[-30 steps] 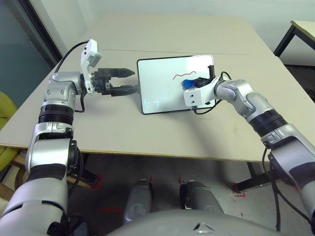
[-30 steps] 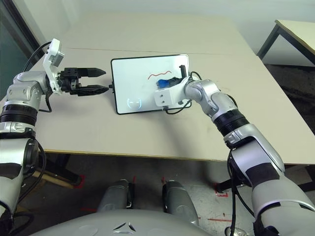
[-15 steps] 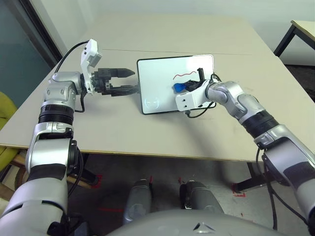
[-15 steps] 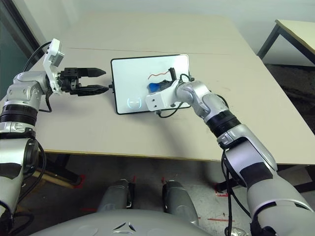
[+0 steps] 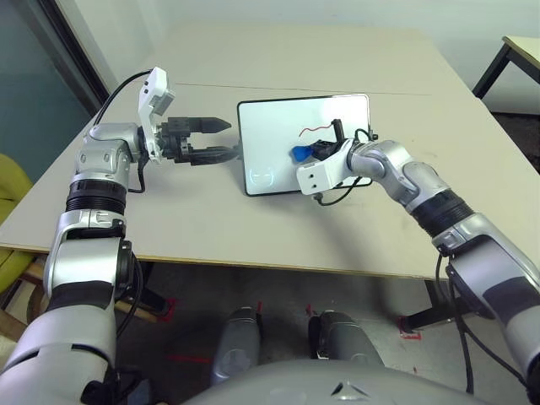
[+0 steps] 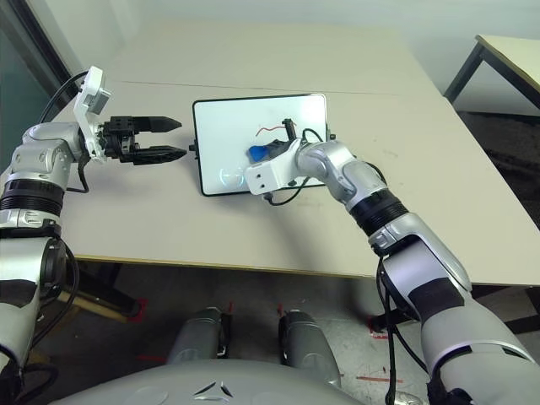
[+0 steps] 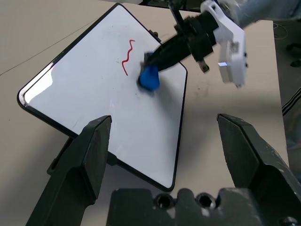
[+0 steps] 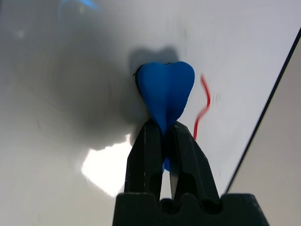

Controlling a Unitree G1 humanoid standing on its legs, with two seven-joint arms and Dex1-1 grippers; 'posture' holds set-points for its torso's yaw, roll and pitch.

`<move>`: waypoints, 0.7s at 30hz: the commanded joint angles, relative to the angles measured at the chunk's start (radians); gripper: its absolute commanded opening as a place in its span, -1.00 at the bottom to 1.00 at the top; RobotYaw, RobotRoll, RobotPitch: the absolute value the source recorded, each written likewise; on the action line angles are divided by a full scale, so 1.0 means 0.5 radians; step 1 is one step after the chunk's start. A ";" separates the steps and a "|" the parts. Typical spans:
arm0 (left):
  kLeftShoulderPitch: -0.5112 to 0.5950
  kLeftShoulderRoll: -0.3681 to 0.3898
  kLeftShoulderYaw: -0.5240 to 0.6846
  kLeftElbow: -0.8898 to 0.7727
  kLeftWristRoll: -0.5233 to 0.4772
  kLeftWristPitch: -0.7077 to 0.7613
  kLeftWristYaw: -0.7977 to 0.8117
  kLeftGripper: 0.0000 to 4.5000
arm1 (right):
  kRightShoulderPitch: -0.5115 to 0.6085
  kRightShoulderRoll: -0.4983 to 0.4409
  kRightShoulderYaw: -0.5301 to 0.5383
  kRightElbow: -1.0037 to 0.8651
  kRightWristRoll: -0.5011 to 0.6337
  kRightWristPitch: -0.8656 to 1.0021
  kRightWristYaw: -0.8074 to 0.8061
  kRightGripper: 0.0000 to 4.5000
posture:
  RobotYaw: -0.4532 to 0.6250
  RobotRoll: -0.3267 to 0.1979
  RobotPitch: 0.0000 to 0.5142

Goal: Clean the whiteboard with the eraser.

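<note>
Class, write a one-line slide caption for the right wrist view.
Black right gripper presses a bright blue bone-shaped eraser onto the black-framed whiteboard beside a red squiggle.

So the right gripper (image 8: 162, 141) had its two black fingers (image 8: 146, 155) pinched tight on the narrow waist of the eraser (image 8: 165, 92), with basically no gap left between them. The eraser was bright blue, and its rounded two-lobed end sat down against the whiteboard (image 8: 70, 141), throwing a dark shadow beside it. A thin red squiggle (image 8: 203, 106) ran just beside the eraser, close but not under it. The board's thin black frame (image 8: 263, 108) cut diagonally across one side, with the beige table (image 8: 282, 179) beyond it. There was a bright glare patch on the white surface near the fingers.
</note>
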 commanded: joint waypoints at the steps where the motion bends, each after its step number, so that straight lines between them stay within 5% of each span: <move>1: -0.033 -0.004 -0.020 0.013 0.020 -0.008 -0.010 1.00 | -0.026 -0.094 -0.010 0.105 -0.016 -0.034 -0.020 -1.00 | 0.12 0.25 -0.93; 11: -0.037 -0.004 -0.020 0.020 0.022 -0.013 -0.009 1.00 | -0.071 -0.235 -0.059 0.199 0.040 -0.082 -0.046 -1.00 | 0.11 0.25 -0.93; 21: -0.041 -0.003 -0.018 0.035 0.027 -0.026 -0.004 1.00 | 0.023 -0.195 -0.419 -0.004 0.618 0.119 0.257 -1.00 | 0.11 0.25 -0.91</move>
